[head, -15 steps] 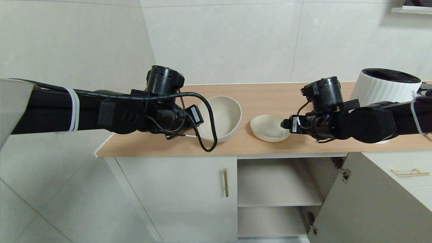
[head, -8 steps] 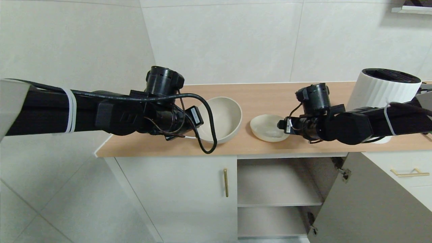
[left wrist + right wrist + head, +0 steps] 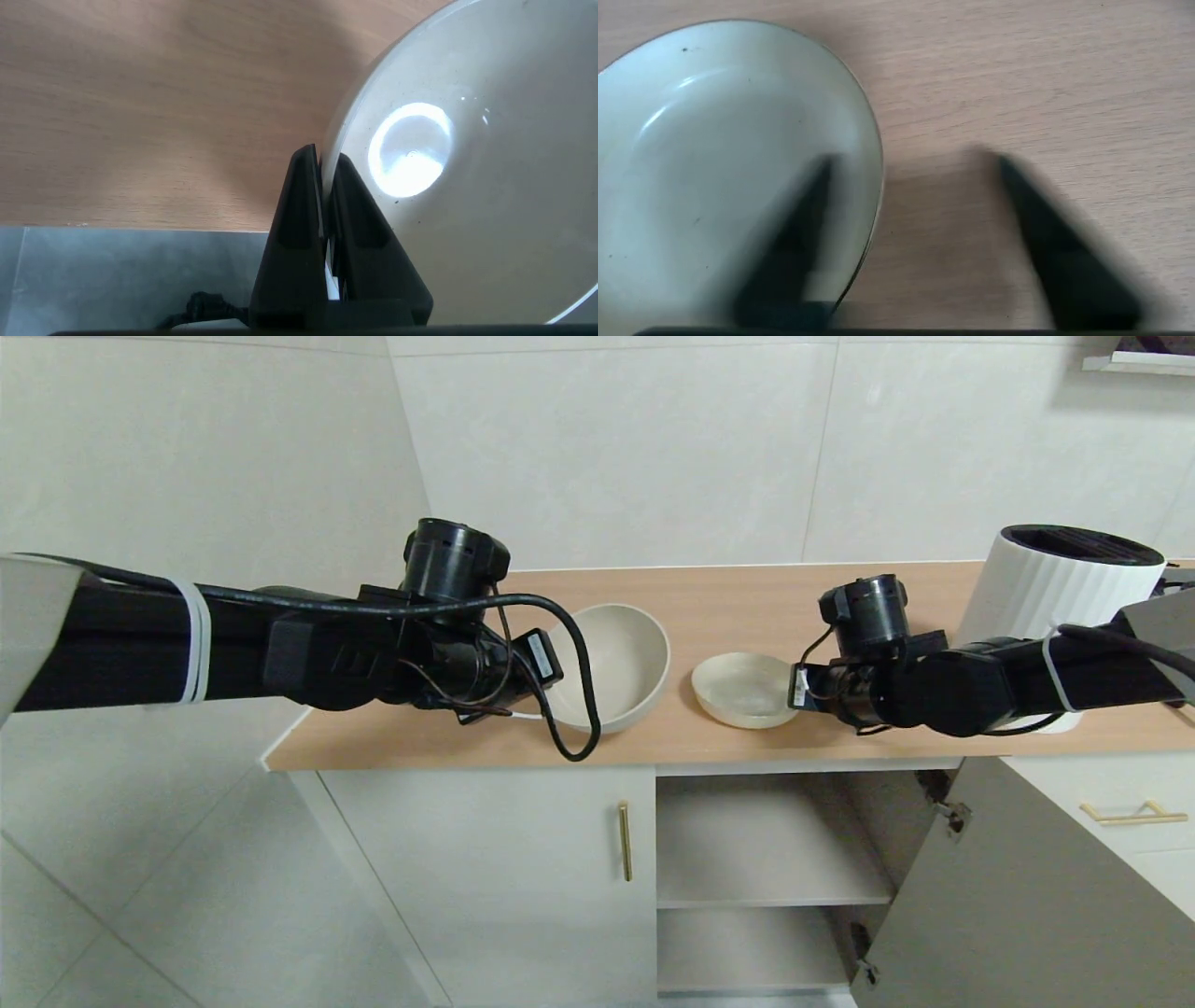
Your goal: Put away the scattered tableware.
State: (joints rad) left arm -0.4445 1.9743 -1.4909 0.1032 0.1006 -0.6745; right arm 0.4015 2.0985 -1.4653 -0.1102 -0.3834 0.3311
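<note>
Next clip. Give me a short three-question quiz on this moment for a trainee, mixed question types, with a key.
1. True or false: the left gripper is shut on the rim of the large bowl.
2. How does the right gripper stand at the small dish? A) shut on it; B) open, fingers astride its rim; C) open, over the large bowl.
3. Fill in: below the countertop, the cupboard door stands ____.

Key: 1 true; 2 B; 3 open.
</note>
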